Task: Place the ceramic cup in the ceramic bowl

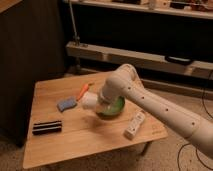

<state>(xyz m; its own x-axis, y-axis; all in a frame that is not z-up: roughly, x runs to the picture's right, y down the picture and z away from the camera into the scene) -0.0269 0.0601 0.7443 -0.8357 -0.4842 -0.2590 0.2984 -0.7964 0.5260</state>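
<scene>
The gripper (95,101), pinching the ceramic cup (88,99), holds it clear of the table (75,146) at the nine o'clock rim of the ceramic bowl (118,106) (the white bottle (135,125) lies near its four o'clock), probably high enough to clear that rim before lowering.

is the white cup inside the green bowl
No, the ceramic cup is at the tool, beside the rim of the ceramic bowl, not in it.

On the wooden worktop (85,145), counting from the end effector (91,101) over its middle, there's a blue sponge (65,104) at 9 o'clock, an orange carrot-looking thing (83,91) at 11, a black striped block (47,127) at 8 and a white bottle (134,125) lying at 4.
</scene>
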